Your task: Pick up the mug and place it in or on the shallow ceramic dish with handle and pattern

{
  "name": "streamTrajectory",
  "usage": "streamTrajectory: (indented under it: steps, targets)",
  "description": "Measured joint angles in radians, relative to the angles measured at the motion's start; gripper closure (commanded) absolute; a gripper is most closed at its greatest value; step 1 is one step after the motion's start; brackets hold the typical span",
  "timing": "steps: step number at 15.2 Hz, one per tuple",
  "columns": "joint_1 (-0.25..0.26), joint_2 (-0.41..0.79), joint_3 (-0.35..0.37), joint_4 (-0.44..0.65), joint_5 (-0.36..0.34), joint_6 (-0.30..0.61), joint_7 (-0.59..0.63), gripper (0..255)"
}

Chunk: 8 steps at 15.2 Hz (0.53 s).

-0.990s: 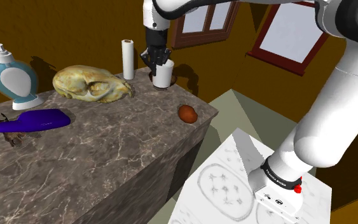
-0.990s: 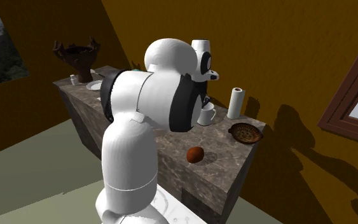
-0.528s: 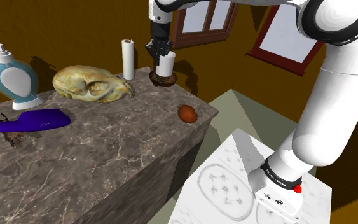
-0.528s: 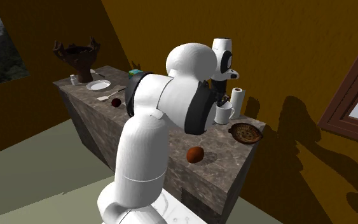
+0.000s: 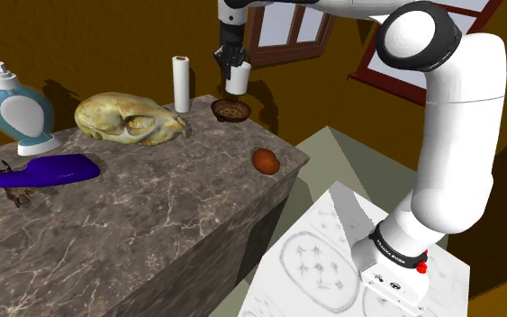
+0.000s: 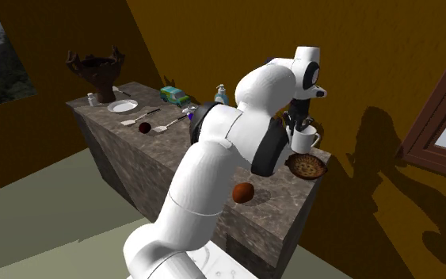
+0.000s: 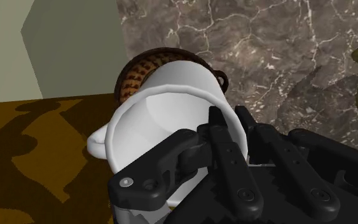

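My gripper point(image 5: 233, 65) clamps the mug point(image 5: 238, 84) by its rim over the dish point(image 5: 231, 109) at the table point(image 5: 170, 207) corner — released off-centre, I judge it could tip and roll off.

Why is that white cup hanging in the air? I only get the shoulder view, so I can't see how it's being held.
Observer: In the wrist view the gripper clasps the mug by its rim, with the rim wall between the two black fingers.
Operator: Is it really over the brown dish, or just in front of it?
Observer: Over it. The wrist view looks down past the mug, and the patterned dish peeks out from beneath it.
Operator: Where does the cup's handle point?
Observer: In the second exterior view it points to that view's right, away from the arm.
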Motion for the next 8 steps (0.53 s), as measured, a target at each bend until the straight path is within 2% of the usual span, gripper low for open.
streamTrajectory:
  steps: [3, 5, 8]
  targets:
    - [-0.003, 0.127, -0.017, 0.212, -0.014, -0.081, -0.047, 255]
    - [0.008, 0.246, -0.031, 0.412, -0.025, -0.158, -0.08, 255]
    - [0.004, 0.273, -0.035, 0.437, -0.027, -0.155, -0.089, 255]
